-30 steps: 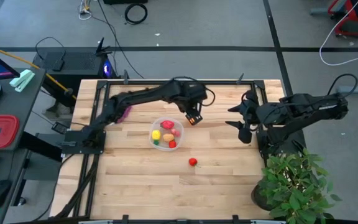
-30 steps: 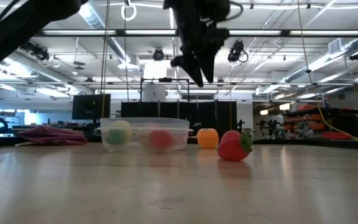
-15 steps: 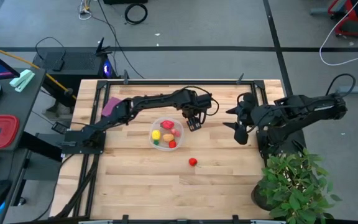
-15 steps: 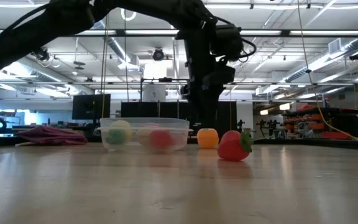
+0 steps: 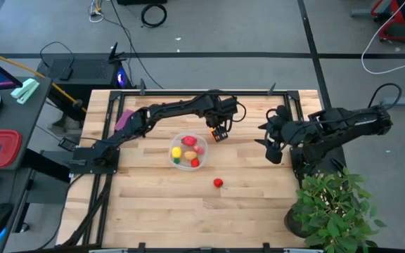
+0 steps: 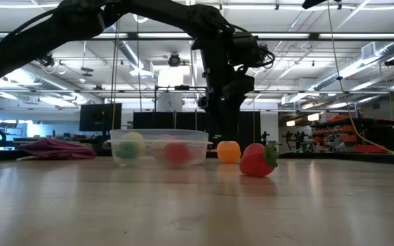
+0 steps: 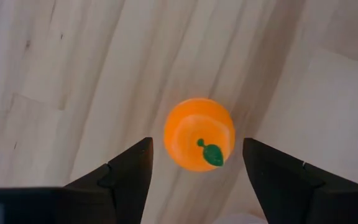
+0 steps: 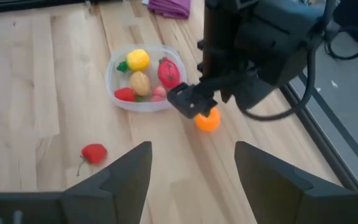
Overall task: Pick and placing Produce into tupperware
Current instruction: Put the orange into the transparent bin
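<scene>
Left pincer (image 5: 219,131) near the centre of the high view, just right of and above the tupperware (image 5: 188,151); fingers (image 7: 126,171) spread wide, holding nothing, straddling an orange toy fruit (image 7: 199,133) with clear gaps on both sides. Orange fruit resting on the bare wooden counter (image 5: 160,204), green leaf facing up, just beside the container's rim but outside it; seen in the right wrist view directly under the left pincer's tip (image 8: 194,102).

Tupperware left of centre on the counter, round and clear, carrying a yellow piece (image 5: 176,152), a tan piece, a red piece (image 5: 195,162), a darker red piece (image 8: 168,71) and a pinkish one (image 8: 159,93). In the low view, container (image 6: 159,147) left of centre, orange fruit (image 6: 228,151) just right of it, behind the strawberry.

Red strawberry-like toy (image 5: 218,183) alone on the counter, lower right of the container in the high view, well apart from it; in the low view (image 6: 258,159) nearest the camera, right of centre.

Right pincer (image 5: 268,140) at the right side of the high view, hovering over the counter's right edge, well apart from the produce; fingers (image 8: 120,180) spread, empty.

Purple cloth (image 5: 124,119) at the upper left of the counter. Potted plant (image 5: 332,207) at the lower right, off the counter's corner.
</scene>
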`<control>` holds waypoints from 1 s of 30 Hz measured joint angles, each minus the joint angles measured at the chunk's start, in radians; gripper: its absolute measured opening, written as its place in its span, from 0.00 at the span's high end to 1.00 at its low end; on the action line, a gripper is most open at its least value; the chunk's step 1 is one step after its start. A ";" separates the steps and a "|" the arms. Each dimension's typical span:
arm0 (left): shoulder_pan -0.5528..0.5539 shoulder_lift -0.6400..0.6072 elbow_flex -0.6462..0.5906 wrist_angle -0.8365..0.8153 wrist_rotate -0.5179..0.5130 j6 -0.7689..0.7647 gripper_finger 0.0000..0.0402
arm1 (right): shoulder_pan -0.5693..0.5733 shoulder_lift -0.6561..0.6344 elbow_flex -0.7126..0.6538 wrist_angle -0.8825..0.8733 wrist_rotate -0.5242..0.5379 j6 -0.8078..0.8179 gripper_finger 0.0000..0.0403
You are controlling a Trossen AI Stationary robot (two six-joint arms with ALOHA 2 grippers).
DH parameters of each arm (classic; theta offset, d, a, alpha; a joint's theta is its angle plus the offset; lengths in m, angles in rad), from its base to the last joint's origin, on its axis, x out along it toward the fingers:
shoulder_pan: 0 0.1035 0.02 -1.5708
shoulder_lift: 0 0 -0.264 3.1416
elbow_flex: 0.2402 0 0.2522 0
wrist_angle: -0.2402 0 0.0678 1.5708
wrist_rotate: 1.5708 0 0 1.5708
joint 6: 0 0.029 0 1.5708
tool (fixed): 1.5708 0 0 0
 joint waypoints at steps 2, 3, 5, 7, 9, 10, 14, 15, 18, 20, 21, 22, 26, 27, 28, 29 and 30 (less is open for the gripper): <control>0.000 0.000 0.000 -0.001 0.004 0.005 0.36 | 0.000 0.000 0.000 -0.008 0.001 0.012 0.40; 0.000 0.000 0.000 -0.001 0.006 0.005 0.36 | 0.000 0.000 0.000 -0.009 0.002 0.013 0.40; 0.000 0.000 0.000 0.000 0.006 0.001 0.36 | 0.000 0.000 0.000 -0.011 0.003 0.014 0.40; -0.001 0.003 0.000 0.000 0.006 0.001 0.35 | 0.000 0.000 0.000 -0.011 0.003 0.014 0.40; -0.002 0.013 0.000 0.004 0.008 -0.002 0.34 | 0.000 0.000 0.000 -0.011 0.003 0.014 0.40; -0.001 0.017 0.000 -0.006 0.009 -0.002 0.34 | 0.000 0.000 0.000 -0.011 0.003 0.014 0.40; -0.001 0.048 -0.001 -0.007 0.006 0.001 0.33 | 0.000 0.000 0.000 -0.011 0.003 0.014 0.40; -0.002 0.057 -0.001 -0.005 0.004 0.008 0.33 | 0.000 0.000 0.000 -0.012 0.004 0.014 0.40; 0.002 0.064 -0.001 -0.011 0.002 0.012 0.33 | 0.000 0.000 0.000 -0.017 0.004 0.014 0.40; 0.003 0.068 0.002 0.008 0.005 -0.001 0.33 | 0.000 0.000 0.000 -0.019 0.005 0.014 0.40; 0.004 0.072 0.002 0.011 0.005 -0.002 0.33 | 0.000 0.000 0.000 -0.020 0.005 0.014 0.40; 0.004 0.075 0.001 0.005 0.006 -0.002 0.33 | 0.000 0.000 0.000 -0.021 0.005 0.014 0.40; 0.001 0.089 0.002 0.024 0.006 -0.002 0.33 | 0.000 0.000 0.000 -0.022 0.005 0.000 0.40; 0.001 0.089 0.002 0.023 0.007 -0.001 0.33 | 0.000 0.000 0.000 -0.022 0.005 -0.001 0.40; 0.001 0.090 0.002 0.024 0.007 -0.001 0.33 | 0.000 0.000 0.000 -0.022 0.005 -0.001 0.40; 0.001 0.092 0.002 0.026 0.007 -0.001 0.33 | 0.000 0.000 0.000 -0.022 0.006 -0.002 0.40; 0.001 0.092 0.002 0.027 0.008 -0.002 0.33 | 0.000 0.000 0.000 -0.022 0.005 -0.002 0.40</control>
